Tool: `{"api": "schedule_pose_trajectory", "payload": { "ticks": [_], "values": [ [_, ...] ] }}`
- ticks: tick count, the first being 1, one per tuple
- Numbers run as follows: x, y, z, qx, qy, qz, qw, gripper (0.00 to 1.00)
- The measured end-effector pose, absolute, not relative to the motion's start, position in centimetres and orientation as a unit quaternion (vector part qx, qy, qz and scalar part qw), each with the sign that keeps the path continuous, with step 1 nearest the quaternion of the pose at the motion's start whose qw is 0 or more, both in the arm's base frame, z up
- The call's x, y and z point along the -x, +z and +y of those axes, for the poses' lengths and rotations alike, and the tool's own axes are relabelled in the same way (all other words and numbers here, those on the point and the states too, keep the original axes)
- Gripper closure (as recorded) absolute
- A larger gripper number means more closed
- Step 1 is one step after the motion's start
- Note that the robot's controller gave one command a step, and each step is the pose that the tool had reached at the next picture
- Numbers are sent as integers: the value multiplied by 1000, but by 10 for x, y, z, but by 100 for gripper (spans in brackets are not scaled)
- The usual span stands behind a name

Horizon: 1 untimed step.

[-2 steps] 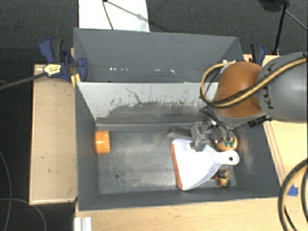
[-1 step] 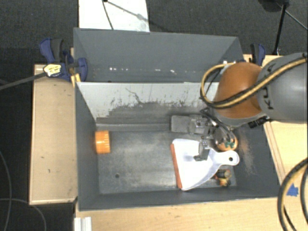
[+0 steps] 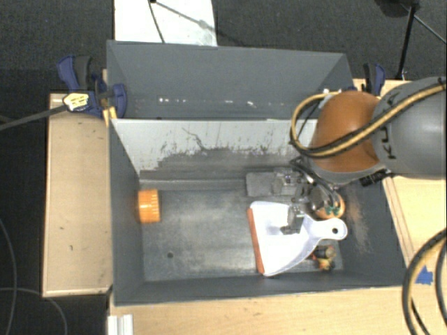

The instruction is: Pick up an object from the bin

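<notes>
In the camera view, the gripper [image 3: 293,218] is seen low over a white scoop [image 3: 279,248]. The scoop lies flat on the floor of the bin [image 3: 195,239], right of centre and towards the near wall. Whether the gripper is apart or together cannot be told. An orange strip is carried along the scoop's left edge, and its holed handle is pointed right. An orange cylinder [image 3: 148,206] lies well apart at the left. The scoop is judged to be light, stiff, smooth plastic and likely slippery. The blade looks too broad to be spanned, so the handle or a thin edge would best be taken.
</notes>
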<state>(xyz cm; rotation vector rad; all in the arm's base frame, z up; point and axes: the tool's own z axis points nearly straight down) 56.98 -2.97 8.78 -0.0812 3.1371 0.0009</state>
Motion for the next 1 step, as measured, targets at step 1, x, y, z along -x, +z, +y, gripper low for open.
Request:
{"api": "schedule_pose_trajectory", "payload": {
  "ticks": [1],
  "values": [
    [-564,71,-35,-34,1,999,1,100]
  ]
}}
